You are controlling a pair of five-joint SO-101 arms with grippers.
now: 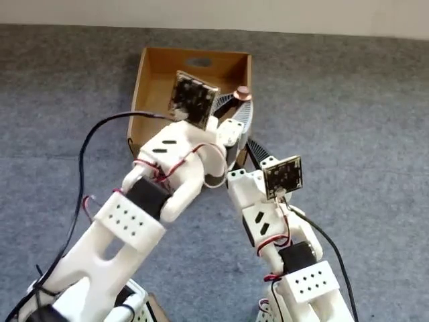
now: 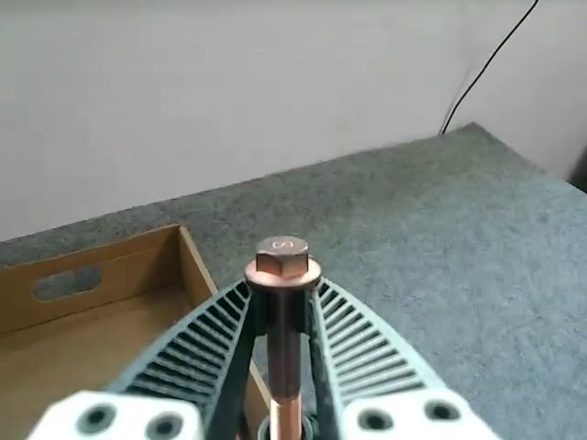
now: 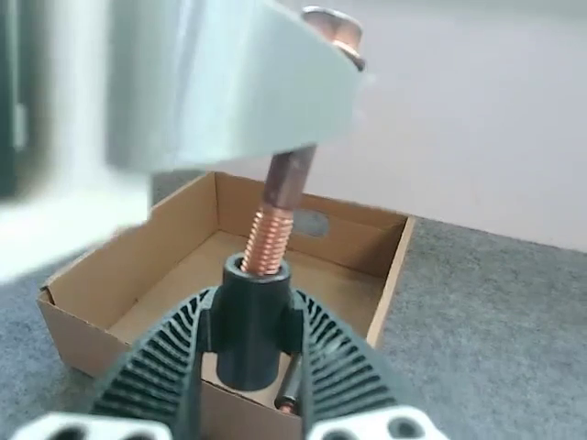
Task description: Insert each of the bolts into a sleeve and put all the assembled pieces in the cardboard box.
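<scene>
My left gripper (image 2: 282, 295) is shut on a copper bolt (image 2: 282, 266), hex head up and shaft pointing down. In the high view the left gripper (image 1: 241, 109) sits by the right wall of the cardboard box (image 1: 149, 75), with the bolt head (image 1: 242, 92) showing. My right gripper (image 3: 249, 316) is shut on a black sleeve (image 3: 248, 330), held upright just below. The bolt's threaded end (image 3: 266, 240) sits in the sleeve's top opening. The right gripper (image 1: 253, 150) is just below the left one.
The open box (image 3: 101, 284) stands behind both grippers, and a slim copper-coloured piece (image 3: 287, 396) lies on its floor. Grey carpet (image 1: 348, 107) covers the table all around. A black cable (image 1: 87, 144) loops off the left arm.
</scene>
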